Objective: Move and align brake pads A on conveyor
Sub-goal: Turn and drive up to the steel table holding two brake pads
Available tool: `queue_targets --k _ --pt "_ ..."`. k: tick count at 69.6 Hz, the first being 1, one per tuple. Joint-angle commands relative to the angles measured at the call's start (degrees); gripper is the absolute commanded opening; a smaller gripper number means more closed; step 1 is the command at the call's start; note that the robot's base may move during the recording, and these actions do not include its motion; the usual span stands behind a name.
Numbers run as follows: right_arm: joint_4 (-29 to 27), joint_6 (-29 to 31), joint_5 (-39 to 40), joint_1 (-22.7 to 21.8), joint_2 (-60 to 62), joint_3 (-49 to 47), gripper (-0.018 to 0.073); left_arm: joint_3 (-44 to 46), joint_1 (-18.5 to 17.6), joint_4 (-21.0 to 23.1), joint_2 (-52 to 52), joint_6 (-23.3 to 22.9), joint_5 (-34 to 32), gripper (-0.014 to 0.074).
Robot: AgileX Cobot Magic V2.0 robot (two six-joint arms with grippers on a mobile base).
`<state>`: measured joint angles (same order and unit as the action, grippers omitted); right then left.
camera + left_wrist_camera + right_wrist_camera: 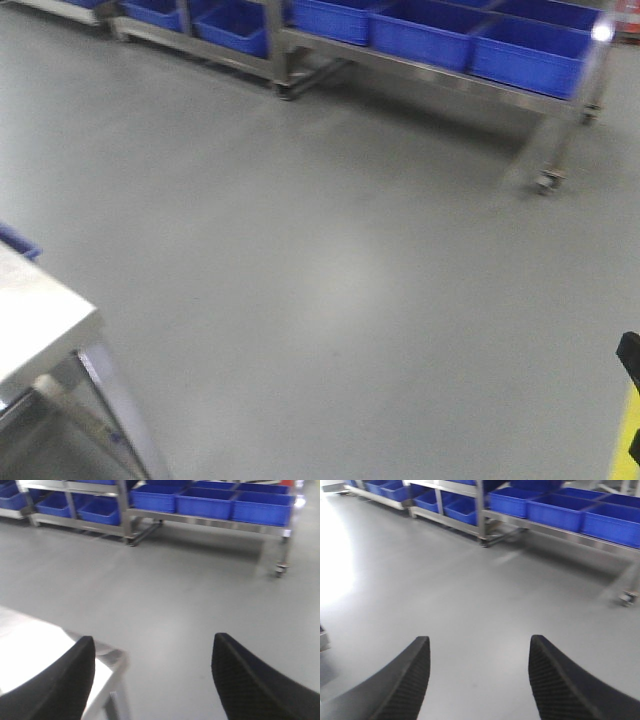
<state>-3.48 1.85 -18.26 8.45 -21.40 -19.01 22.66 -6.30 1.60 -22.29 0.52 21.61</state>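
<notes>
My left pincer (152, 680) is spread wide. Its two black fingers (250, 680) stand well apart at the bottom of the left wrist view, and they pinch nothing. Under the left finger I see part of a shiny steel table (35, 650). In the gap between the fingers there are the table's corner and leg and the grey floor (165, 595).

My right pincer (479, 680) is spread in the same way. Its ribbed black fingers (560, 685) are well apart, with only floor between them.

The brake pads and the belt show in none of the three views, so I cannot tell where they lie relative to either pincer.

On the far side of the floor stand steel racks (440, 75) that carry blue bins (430, 40) in a row. One rack leg ends in a small wheel (548, 182). In the front view the table corner is at the lower left. A yellow and black part (630, 420) shows at the right edge, and I cannot tell what it is. All three views are a little blurred.
</notes>
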Motion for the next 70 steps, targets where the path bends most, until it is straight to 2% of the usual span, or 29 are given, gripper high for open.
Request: queue_targets --k 1,70 --pt "0.13 0.21 4.36 -0.24 -0.27 -1.53 0.0413 1.42 -0.15 0.08 -0.3 -0.12 -4.08 0.0491" --pt "0.13 0.21 4.35 -0.24 -0.27 -1.53 0.0413 1.42 -0.15 0.08 -0.3 -0.12 -4.08 0.0491"
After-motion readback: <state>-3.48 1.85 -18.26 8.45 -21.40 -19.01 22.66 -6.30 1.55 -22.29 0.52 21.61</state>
